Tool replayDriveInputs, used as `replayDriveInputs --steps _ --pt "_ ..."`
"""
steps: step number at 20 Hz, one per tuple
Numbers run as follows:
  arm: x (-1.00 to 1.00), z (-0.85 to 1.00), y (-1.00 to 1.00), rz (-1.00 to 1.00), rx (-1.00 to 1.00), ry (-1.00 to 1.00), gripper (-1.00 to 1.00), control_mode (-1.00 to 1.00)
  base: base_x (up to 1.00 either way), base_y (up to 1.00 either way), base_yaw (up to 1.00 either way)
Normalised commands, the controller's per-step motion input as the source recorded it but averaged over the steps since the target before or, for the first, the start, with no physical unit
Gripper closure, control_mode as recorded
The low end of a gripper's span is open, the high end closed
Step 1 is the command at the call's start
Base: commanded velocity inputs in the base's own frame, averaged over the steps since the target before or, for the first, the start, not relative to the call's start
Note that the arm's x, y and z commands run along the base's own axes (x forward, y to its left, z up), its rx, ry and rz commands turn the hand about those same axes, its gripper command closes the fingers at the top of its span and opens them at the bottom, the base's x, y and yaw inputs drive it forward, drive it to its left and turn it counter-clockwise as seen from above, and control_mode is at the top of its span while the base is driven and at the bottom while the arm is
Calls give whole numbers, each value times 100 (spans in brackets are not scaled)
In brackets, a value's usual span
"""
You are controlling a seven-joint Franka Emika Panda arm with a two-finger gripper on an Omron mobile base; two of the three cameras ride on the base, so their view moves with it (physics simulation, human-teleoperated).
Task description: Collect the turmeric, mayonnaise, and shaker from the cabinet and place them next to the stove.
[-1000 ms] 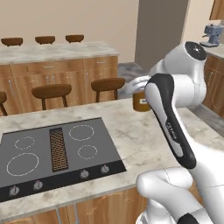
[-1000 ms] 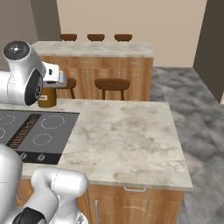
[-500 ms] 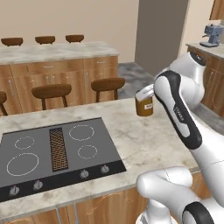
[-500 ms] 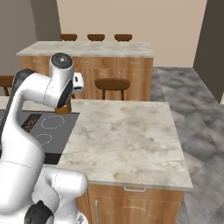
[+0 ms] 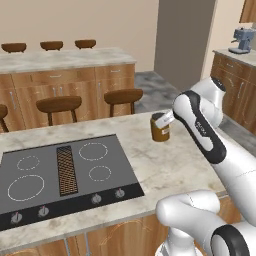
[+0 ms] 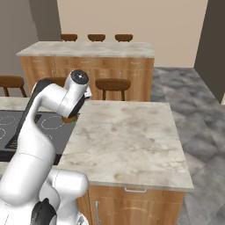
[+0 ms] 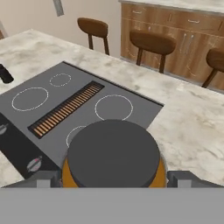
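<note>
At the centre right of the left base view, the small amber-brown turmeric jar with a dark lid (image 5: pixel 160 128) is seen held upright in the air above the pale marbled surface (image 5: pixel 165 165), just to the right of the flat dark-grey stove with white ring outlines and a brown central vent grille (image 5: pixel 65 172). The tool (image 5: pixel 167 119) is positioned at the jar's top, its white hand meeting the lid from the right of the frame. In the hand view the jar's dark round lid (image 7: pixel 114 153) is seen low in the frame, and a grey finger (image 7: pixel 43 178) is seen on either side of it, spread wide; the pads hold the jar. A small black object (image 7: pixel 5 74) is seen at the left edge of the hand view, on the surface beyond the stove; its shape is too cropped to be told. In the right base view the jar (image 6: pixel 70 118) is mostly hidden behind the white arm, beside the stove's edge (image 6: pixel 48 127).
</note>
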Motion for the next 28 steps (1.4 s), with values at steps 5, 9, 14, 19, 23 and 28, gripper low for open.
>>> replayDriveInputs --steps 5,9,14,19,23,28 --pt "32 -38 0 8 2 -1 100 -100 0 0 0" --pt "34 -42 0 7 3 -3 100 -100 0 0 0" --pt "36 -47 0 6 1 -1 100 -100 0 0 0" --pt "37 -43 0 6 2 0 100 -100 0 0 0" --pt "42 -37 0 5 2 0 100 -100 0 0 0" --pt "41 -36 2 5 3 0 100 -100 0 0 0"
